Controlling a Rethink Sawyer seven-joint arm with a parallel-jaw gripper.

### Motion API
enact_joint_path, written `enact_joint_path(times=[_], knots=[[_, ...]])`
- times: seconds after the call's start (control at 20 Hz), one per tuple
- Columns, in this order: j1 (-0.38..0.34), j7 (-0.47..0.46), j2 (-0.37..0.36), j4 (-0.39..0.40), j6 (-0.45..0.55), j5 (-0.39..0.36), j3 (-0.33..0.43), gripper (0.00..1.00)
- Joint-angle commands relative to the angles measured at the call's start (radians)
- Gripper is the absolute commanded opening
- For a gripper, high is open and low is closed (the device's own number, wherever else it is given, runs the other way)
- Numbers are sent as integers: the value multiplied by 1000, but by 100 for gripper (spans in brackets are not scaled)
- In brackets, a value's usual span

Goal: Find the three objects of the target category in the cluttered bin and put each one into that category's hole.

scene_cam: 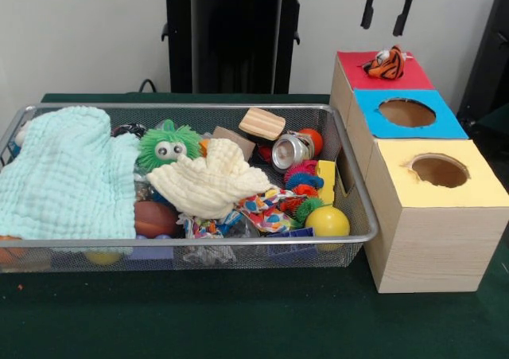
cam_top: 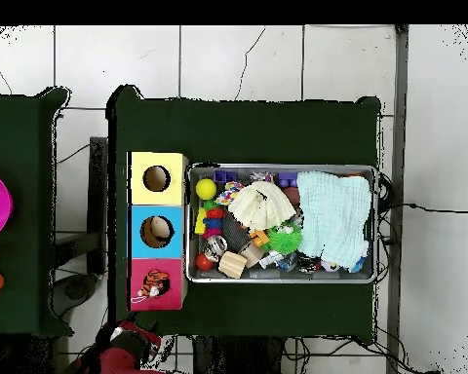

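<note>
The gripper hangs at the upper right, jaws apart and empty, just above the toy tiger. The tiger sits over the red box, probably awaiting a push down its hole.

Pale wall, white tiled floor, dark green table, black cables

One wire bin on the bench. Beside the bin, three boxes — red, blue, yellow — with one toy tiger on the red. Inside the bin, two cloths, one yellow ball.
</note>
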Motion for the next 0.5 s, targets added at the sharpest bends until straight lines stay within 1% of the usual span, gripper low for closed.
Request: enact_joint_path(times=[0.05,0.5], knots=[[-43,135,40,-139,57,30,6,100],[-62,139,65,-180,70,32,2,100]])
